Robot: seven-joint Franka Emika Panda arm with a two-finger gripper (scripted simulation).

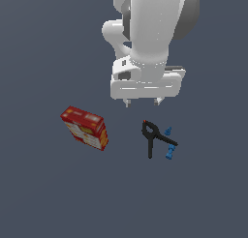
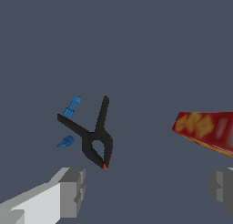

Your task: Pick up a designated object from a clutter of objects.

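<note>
The designated object, a tiny bright blue peg with one tapered end, lies beside the black spring clamp, on the exterior view's right of it. In the wrist view the peg lies next to the clamp. A second, blockier blue bit lies by the clamp's handle tips. The red-and-yellow box lies apart, on the exterior view's left. My gripper is open and empty, hovering above the floor just behind the clamp's red-tipped nose.
All objects rest on a flat dark grey floor. The white arm and hand hang over the area behind the clamp. The box stands well apart from the clamp and the blue pieces.
</note>
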